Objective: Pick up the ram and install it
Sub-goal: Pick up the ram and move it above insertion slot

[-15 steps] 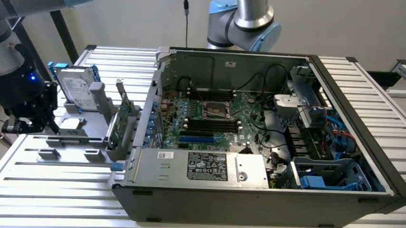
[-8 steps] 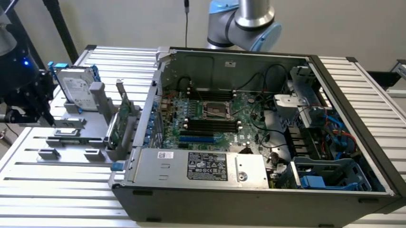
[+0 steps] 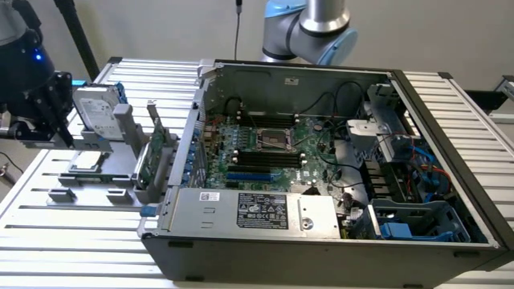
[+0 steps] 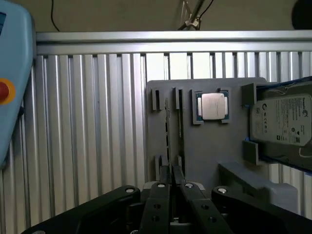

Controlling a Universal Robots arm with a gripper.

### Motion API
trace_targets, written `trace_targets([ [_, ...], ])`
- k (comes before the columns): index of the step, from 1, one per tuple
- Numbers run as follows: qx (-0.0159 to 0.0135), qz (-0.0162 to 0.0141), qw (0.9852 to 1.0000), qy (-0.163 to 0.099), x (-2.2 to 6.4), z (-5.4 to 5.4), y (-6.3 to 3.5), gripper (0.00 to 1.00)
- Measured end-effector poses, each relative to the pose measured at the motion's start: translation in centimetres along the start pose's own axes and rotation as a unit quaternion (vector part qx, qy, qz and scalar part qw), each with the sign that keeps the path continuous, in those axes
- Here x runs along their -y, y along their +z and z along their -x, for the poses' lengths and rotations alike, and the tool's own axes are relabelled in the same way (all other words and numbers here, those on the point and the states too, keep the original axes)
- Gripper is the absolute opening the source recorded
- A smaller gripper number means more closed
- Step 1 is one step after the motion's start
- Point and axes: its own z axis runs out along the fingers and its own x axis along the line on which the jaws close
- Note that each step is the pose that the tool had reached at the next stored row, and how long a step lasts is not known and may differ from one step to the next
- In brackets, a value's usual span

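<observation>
Ram point(image 4: 167, 131) is seen edge-on as a thin dark strip, apparently pinched between the narrowly closed fingers point(image 4: 160, 195) above the gray holder point(image 4: 214, 146) on the table point(image 4: 97, 122) (held upright, presumably so that its edge suits a motherboard slot).

1 hard drive point(image 4: 280, 119), 1 processor point(image 4: 212, 106) (silver-topped), 1 open computer case point(image 3: 321, 256).

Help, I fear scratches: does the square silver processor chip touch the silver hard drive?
Apart: wrist view shows grey holder plate between processor chip and hard drive.
</observation>
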Motion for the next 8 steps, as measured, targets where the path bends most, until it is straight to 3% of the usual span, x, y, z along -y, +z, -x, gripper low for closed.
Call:
trace_targets([
  [8, 0.0036, 0.0026, 1.0, 0.0, 3.3, 0.3, -2.62, 0.14],
])
